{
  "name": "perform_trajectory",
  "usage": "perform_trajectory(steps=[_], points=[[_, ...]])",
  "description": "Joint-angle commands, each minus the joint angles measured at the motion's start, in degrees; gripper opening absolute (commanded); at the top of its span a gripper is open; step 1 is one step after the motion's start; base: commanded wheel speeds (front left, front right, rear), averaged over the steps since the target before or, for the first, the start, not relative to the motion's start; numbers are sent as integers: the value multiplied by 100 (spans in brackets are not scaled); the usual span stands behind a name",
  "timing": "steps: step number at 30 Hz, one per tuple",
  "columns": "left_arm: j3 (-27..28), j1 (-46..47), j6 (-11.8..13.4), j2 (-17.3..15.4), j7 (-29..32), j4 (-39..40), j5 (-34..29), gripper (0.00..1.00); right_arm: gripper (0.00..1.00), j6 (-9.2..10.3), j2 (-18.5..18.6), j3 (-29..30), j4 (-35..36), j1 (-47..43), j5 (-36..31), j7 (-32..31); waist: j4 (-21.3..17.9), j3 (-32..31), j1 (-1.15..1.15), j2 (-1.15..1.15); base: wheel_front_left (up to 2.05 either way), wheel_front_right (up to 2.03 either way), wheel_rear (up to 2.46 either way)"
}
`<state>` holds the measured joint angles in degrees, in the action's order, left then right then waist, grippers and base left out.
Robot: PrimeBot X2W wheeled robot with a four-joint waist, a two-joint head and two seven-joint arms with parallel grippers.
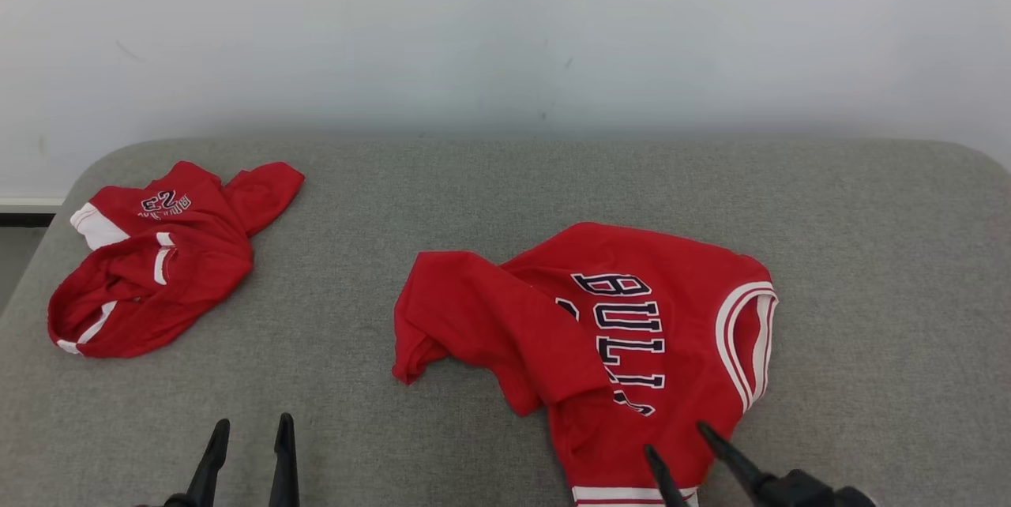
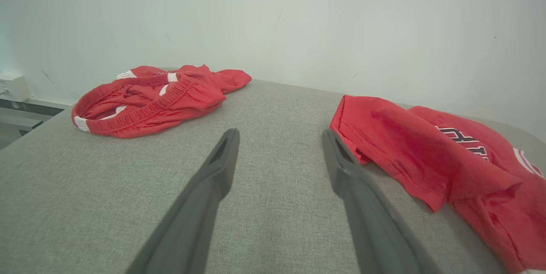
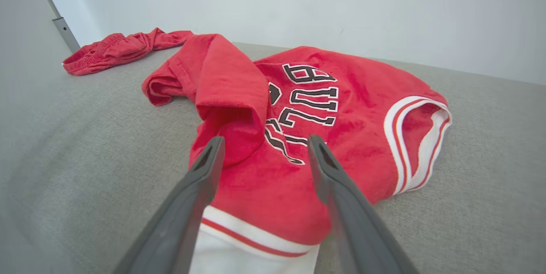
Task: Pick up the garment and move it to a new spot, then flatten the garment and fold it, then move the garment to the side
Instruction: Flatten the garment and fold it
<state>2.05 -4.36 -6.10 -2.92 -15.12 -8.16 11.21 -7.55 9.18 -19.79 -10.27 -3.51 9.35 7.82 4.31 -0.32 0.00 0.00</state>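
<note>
The right gripper (image 1: 674, 437) is seen at the lower right of the head view with its two dark fingers spread wide; nothing is clamped between them. The tips are laid over the lower part of the red jersey (image 1: 687, 317), just above its white-and-red striped hem; whether the cloth is actually touched cannot be told. In the right wrist view the same fingers are shown well apart, with the hem band passing beneath the gap. The left gripper (image 1: 253, 420) is likewise held wide open at the lower left, over the bare grey padded surface (image 1: 505, 191); nothing is held or touched by it. In the left wrist view the jersey's edge is seen near its right finger, apart from it.

The jersey is laid rumpled on the surface, right of centre, lettered side up, with a striped opening turned to the robot's right. A flap of cloth is folded over from the left, so that part of the black-and-white lettering is covered; "BULL" can be read, and the last letter is shown only in part. The hem is cut off by the bottom edge of the head view, as are both gripper bodies.

The red shorts (image 1: 182, 270) are bunched at the far left of the surface, well apart from the jersey; their print is upside down and cannot be read with certainty. A pale wall (image 1: 505, 33) is seen behind.
</note>
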Motion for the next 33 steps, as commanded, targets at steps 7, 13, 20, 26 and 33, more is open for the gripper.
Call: perform_trajectory(steps=[7,13,20,26,33], points=[[-35,136,29,3,-5,57,50,100,100,12,224,587,-142,617,-10,-32,15,110,0,0,0,0,0],[-34,237,14,3,-5,82,10,100,100,12,397,929,-626,1299,55,-111,103,276,0,0,0,0,0],[-75,375,1,3,-5,47,73,100,100,12,465,1233,-1562,1958,141,-186,269,505,0,0,0,0,0],[-73,536,-22,3,-5,24,87,100,100,12,384,1342,-2733,2526,175,-188,370,751,0,0,0,0,0],[-87,594,2,4,-5,8,108,100,100,12,284,1433,-3870,2961,49,-187,360,855,0,0,0,0,0]])
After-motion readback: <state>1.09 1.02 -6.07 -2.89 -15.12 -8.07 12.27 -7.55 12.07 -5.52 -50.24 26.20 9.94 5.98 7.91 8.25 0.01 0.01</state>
